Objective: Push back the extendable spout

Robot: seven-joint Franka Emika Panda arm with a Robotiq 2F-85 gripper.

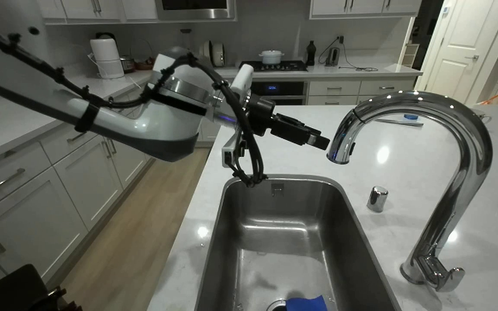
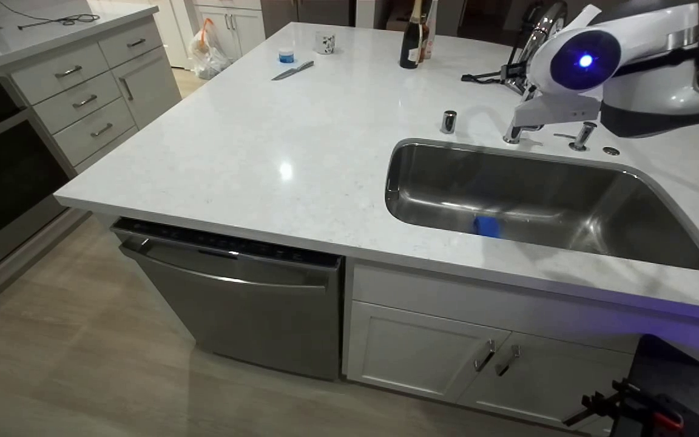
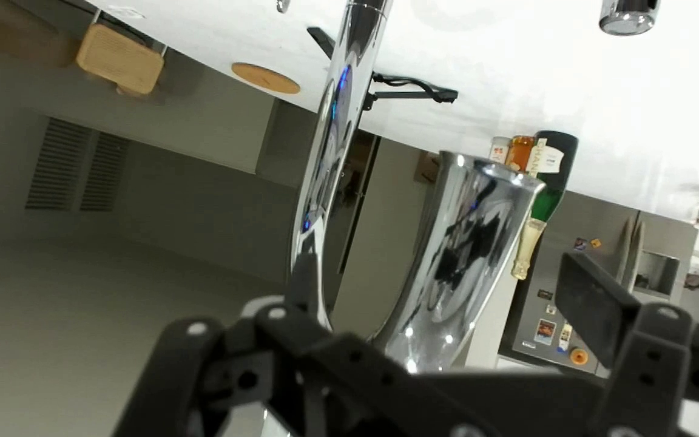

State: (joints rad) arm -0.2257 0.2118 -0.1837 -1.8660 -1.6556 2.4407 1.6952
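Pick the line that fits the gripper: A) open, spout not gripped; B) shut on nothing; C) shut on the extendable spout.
A: in the wrist view the jaws of the gripper stand apart, with a gap on either side of the extendable spout.

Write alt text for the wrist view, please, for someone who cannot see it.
The spout of a chrome faucet appears framed between the open jaws of the gripper. The picture is upside down, with a gold-necked bottle behind, on a white counter.
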